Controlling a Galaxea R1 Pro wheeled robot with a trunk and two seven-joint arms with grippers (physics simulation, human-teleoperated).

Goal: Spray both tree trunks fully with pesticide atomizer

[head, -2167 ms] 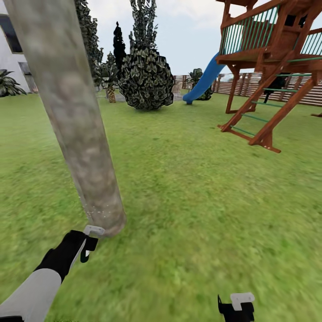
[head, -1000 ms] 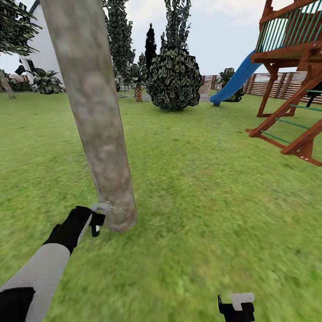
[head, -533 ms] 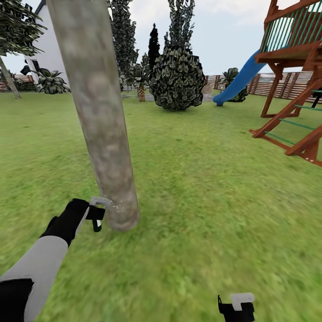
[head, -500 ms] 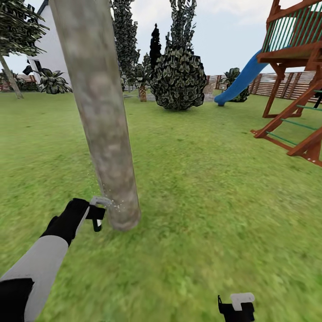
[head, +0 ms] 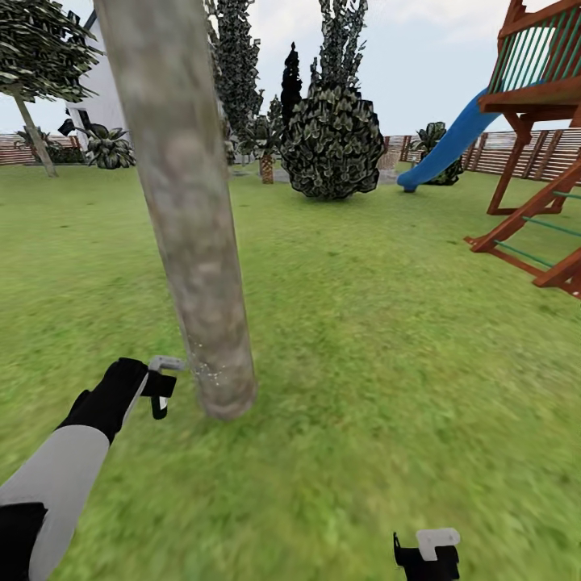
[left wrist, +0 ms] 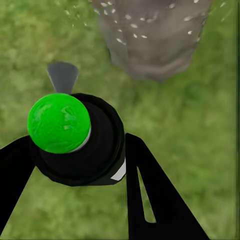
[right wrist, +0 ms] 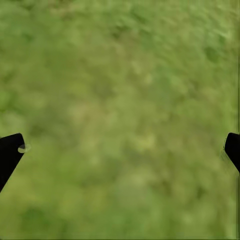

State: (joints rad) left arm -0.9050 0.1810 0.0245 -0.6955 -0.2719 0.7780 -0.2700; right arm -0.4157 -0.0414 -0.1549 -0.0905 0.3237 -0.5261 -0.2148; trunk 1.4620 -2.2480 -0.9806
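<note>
Left pincer (head: 161,386) is clamped on the pesticide atomizer (left wrist: 75,137), one black finger either side of its dark body, held low just beside the foot of the tree trunk (head: 190,218); judged, that puts the nozzle at close range so spray lands on the bark and not on the lawn (head: 379,323). In the left wrist view the green ball cap (left wrist: 59,122) sits on top of the atomizer and a grey nozzle tip (left wrist: 63,76) points toward the trunk base, which carries many white specks (left wrist: 131,27), so droplets are reaching the lowest part; a few specks also show at the trunk's foot in the head view. Trunk leans and runs up out of frame, so how much of it is coated higher up cannot be told. Right pincer (head: 426,553) hangs spread over bare grass, well apart from the trunk on its right side, holding nothing; judged parked out of the spray path. Counts: one atomizer, one pale trunk close up, one further pale-trunked tree (head: 36,73) far behind the trunk to its left, likely the second target. Behind the trunk to its right: one rounded dark bush (head: 332,145), one blue slide (head: 448,145), one wooden play tower (head: 541,121), brown fence (head: 516,153) along the back.
</note>
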